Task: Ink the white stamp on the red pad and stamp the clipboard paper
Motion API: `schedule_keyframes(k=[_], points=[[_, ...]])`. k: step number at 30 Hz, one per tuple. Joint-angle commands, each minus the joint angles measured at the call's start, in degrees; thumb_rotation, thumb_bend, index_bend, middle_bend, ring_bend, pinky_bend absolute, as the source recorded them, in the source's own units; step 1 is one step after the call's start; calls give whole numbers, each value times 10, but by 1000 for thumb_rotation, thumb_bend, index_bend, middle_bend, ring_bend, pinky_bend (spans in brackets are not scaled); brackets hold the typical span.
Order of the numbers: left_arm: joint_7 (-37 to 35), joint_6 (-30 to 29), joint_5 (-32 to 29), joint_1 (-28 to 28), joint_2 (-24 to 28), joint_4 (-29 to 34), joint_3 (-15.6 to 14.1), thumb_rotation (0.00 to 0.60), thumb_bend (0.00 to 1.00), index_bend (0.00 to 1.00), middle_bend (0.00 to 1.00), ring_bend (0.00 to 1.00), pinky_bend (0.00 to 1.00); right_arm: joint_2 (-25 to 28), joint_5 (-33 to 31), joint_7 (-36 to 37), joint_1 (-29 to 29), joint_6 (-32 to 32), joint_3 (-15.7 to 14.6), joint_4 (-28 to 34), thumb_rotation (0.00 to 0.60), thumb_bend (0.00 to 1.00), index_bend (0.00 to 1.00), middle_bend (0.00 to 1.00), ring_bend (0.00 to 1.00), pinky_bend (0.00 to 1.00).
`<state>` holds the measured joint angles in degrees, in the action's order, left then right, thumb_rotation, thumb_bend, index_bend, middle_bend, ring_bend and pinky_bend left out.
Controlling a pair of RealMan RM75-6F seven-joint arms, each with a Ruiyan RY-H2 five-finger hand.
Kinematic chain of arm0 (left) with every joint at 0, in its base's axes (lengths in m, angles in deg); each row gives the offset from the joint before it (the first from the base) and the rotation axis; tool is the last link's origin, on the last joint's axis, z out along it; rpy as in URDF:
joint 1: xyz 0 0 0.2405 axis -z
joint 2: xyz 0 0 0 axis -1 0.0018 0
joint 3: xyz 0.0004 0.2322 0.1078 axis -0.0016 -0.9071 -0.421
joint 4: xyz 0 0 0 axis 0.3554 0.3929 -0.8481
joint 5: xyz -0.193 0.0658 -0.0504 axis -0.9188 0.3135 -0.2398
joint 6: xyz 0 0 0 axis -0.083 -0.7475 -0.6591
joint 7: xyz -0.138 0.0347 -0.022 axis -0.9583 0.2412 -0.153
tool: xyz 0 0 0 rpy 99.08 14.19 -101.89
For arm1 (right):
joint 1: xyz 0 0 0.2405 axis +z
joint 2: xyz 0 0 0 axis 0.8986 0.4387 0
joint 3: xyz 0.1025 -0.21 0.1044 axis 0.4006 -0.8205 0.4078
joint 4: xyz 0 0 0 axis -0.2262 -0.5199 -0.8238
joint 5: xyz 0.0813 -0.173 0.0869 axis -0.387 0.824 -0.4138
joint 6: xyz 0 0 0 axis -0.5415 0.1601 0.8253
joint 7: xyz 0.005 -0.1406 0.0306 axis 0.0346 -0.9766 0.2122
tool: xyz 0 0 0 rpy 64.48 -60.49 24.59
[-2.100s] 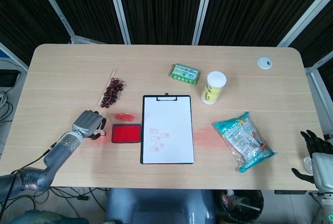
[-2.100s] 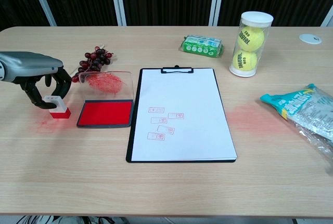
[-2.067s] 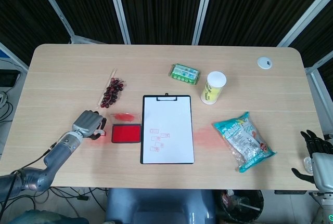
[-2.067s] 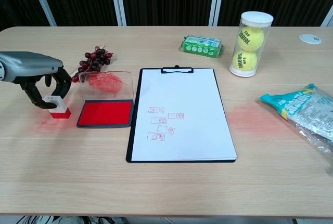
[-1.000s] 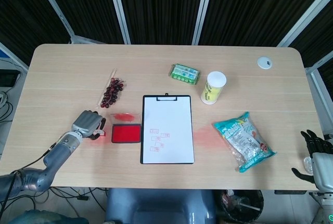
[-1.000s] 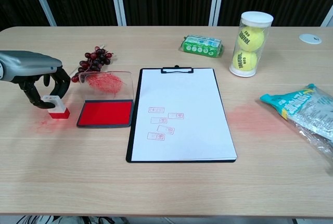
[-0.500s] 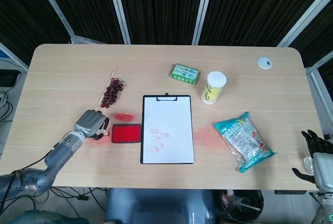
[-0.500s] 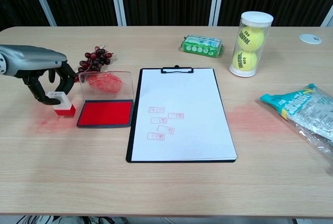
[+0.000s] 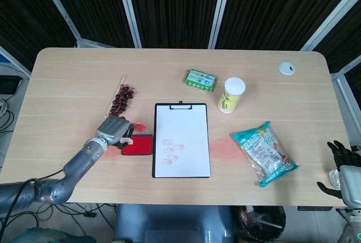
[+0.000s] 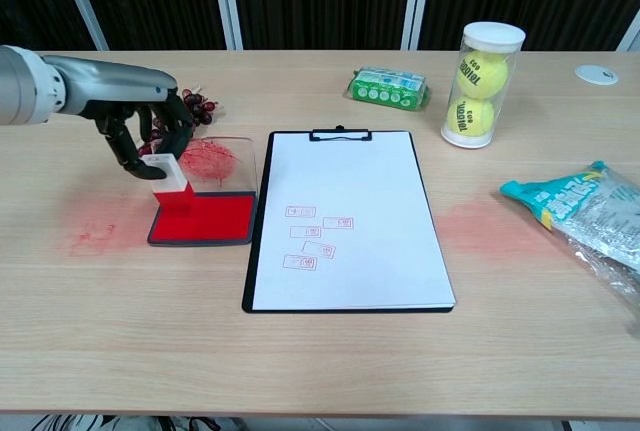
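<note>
- Tall clear tube (image 10: 483, 84) stands upright at the table's far right of centre, white lid on; two yellow tennis balls stacked inside, one above the other.
- Green wrapped packet (image 10: 388, 88) lies flat just left of the tube; its contents cannot be read.
- Blue-and-white snack bag (image 10: 588, 213) lies on its side near the right edge, sealed end toward the clipboard.
- Ink pad (image 10: 203, 217): shallow dark tray filled with red ink surface, clear lid (image 10: 212, 164) hinged open and standing behind it, smeared red.
- Stamp (image 10: 167, 179): white block on top, red base below, held tilted with its top leaning left and the red face pointing down. It sits over the left rear corner of the ink pad; contact with the ink surface cannot be confirmed.
- Left hand (image 10: 143, 124) grips the white top of the stamp from above, fingers curled around it.
- Right hand (image 9: 340, 167) rests off the table's right edge, fingers spread, holding nothing.
- Clipboard (image 10: 345, 219) lies lengthwise toward the camera just right of the ink pad, clip at the far end; its paper carries several small red rectangular marks on the left half.
- Bunch of dark grapes (image 9: 122, 97) lies behind the ink pad.
</note>
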<state>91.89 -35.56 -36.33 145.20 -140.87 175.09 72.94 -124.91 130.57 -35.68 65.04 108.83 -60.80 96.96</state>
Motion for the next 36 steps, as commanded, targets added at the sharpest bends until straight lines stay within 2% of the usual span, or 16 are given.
schedule_keyframes(k=[1,17,36], points=[[13,1,-23,17,-14,5,-4,600,428,585,565,277,335,0,1,0,0,0,-1,0,600,92,129,101,156,165],[58,-60,-73,47,-56,-7,-27,600,428,591,567,292,357,0,0,2,0,0,0,0,600,91,129,101,156,165],[50,-51,-83,51,-76,-34,-35,600,428,591,568,319,389,1,-1,4,0,0,1,0,600,92,128,101,156,165]])
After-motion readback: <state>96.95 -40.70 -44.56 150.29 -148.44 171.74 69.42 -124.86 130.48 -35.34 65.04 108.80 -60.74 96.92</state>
